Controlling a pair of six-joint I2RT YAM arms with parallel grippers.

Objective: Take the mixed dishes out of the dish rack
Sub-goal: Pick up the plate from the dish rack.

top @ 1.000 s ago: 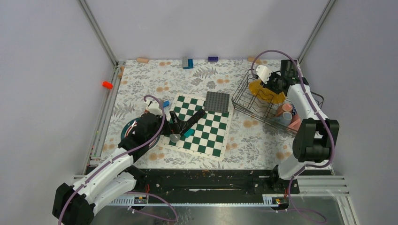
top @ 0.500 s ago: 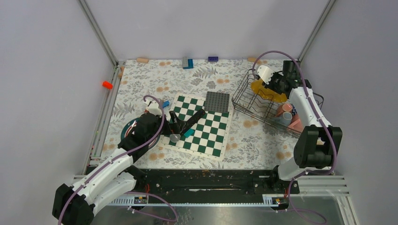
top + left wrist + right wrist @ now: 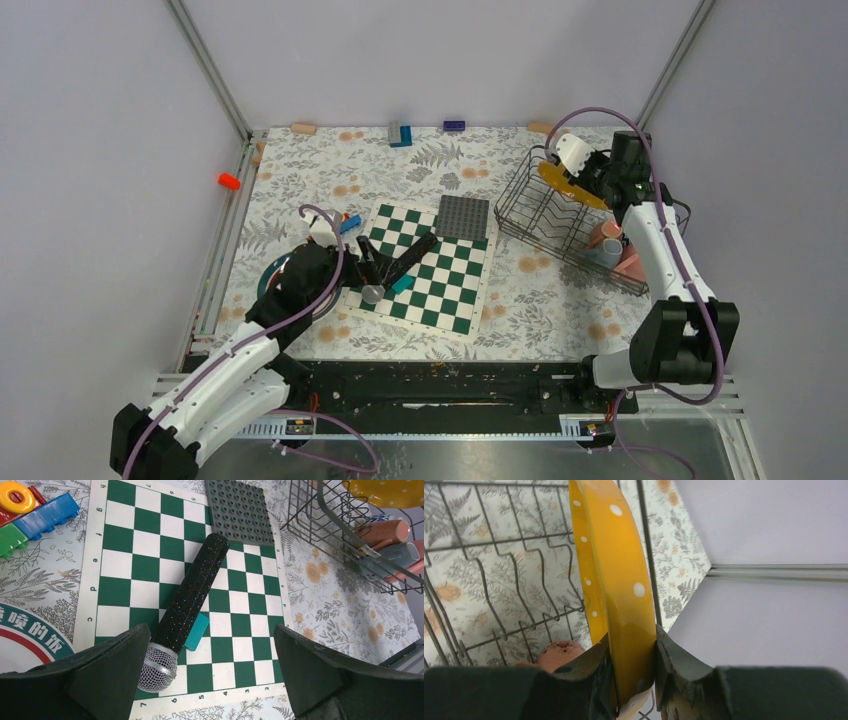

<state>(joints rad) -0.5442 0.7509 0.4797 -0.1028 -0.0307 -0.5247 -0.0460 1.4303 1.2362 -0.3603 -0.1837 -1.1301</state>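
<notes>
Yellow plate (image 3: 616, 580) stands on edge, rim clamped betw. right fingers (image 3: 676, 672), above dish rack (image 3: 528, 218); left fingers (image 3: 105, 680) wide apart, well off over chessboard (image 3: 240, 605).

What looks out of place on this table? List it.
A glittery black microphone lies diagonally across the chessboard, with a teal block against it. In the dish rack, the mugs stand upside down rather than upright.
</notes>
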